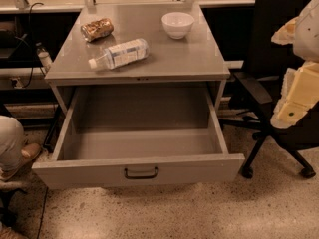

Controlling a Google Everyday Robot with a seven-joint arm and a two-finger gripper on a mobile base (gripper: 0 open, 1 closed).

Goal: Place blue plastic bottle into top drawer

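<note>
The blue plastic bottle (121, 53) lies on its side on the grey cabinet top (184, 56), white cap pointing to the front left. The top drawer (139, 171) is pulled fully open below it, and its inside shows nothing in it. A dark curved handle (141, 173) sits at the centre of the drawer's front panel. My gripper (289, 112), cream-coloured, hangs at the right edge of the view, to the right of the drawer and well away from the bottle. It holds nothing that I can see.
A brown-gold can (97, 29) lies at the back left of the cabinet top. A white bowl (177, 24) stands at the back right. A black office chair (279, 49) stands close to the cabinet's right side, behind my arm. A person's leg and shoe (15, 151) are at the left.
</note>
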